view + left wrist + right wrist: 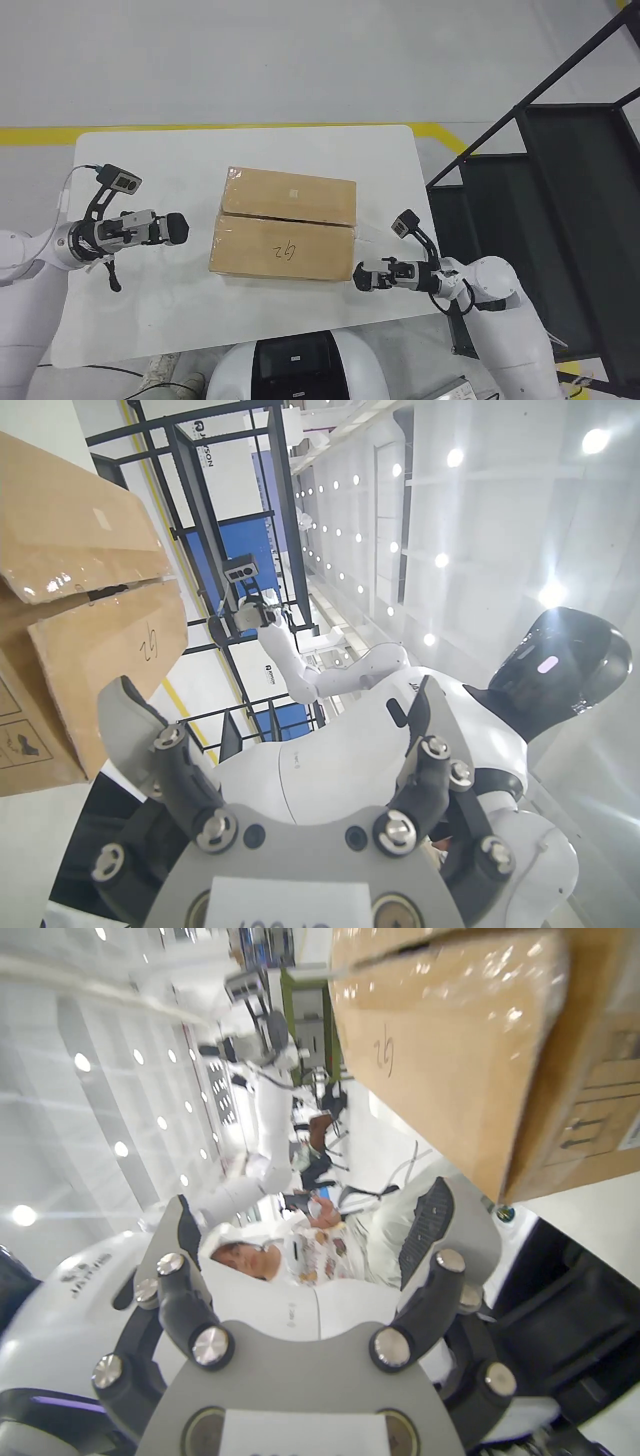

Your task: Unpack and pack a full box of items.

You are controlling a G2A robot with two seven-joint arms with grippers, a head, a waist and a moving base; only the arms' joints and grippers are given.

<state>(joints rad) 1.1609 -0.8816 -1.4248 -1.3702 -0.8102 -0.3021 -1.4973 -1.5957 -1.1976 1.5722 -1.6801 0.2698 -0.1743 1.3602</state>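
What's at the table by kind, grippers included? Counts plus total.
cardboard box: 1, flaps closed
grippers: 2, the left gripper and the right gripper, both open and empty, one at each end of the box
Total: 3
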